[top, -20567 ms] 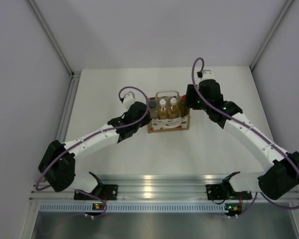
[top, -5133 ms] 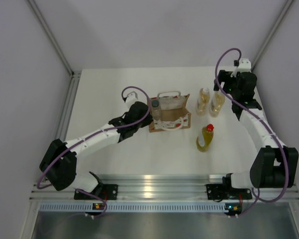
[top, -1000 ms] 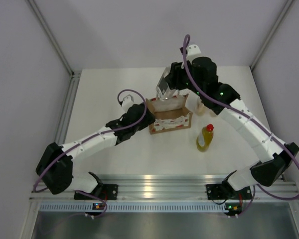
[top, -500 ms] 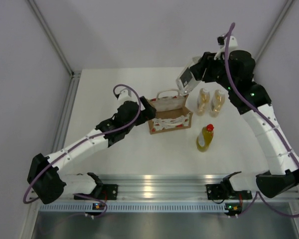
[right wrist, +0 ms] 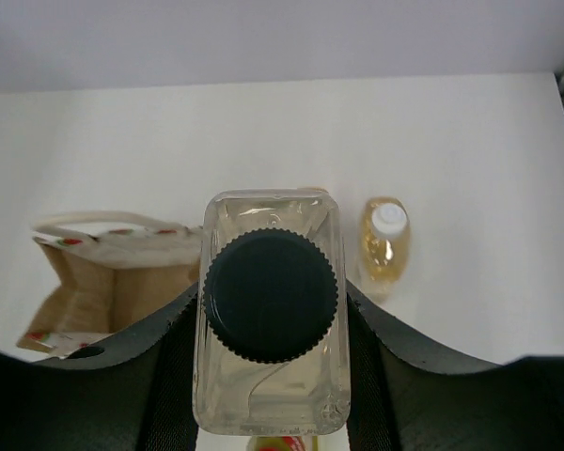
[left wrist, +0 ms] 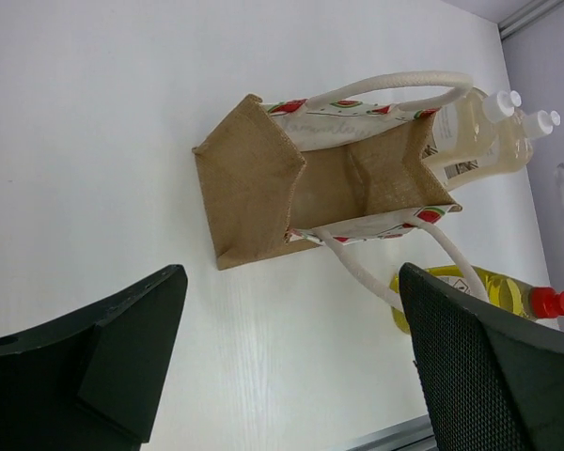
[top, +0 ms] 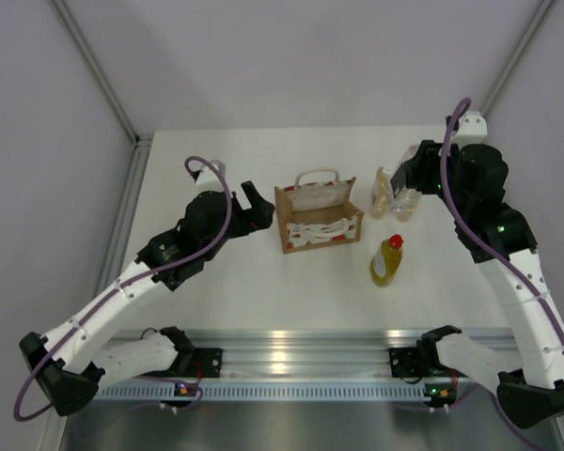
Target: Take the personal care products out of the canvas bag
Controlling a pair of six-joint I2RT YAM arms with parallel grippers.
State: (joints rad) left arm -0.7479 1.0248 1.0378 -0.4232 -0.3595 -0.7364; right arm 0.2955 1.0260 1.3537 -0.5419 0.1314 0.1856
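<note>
A white surface [top: 291, 291] fills the middle of the top view. Pale grey walls enclose it: one at the back [top: 301, 56], one at left [top: 38, 188], one at right [top: 545, 113]. Metal posts run along the upper left [top: 96, 70] and upper right [top: 513, 61] corners. A shiny aluminium rail [top: 301, 352] crosses the bottom, catching soft, even light.

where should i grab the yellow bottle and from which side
Across its body just below the red cap, coming from the right or near side: the yellow bottle stands upright and apart, bag to its far left, amber bottles behind it.
</note>
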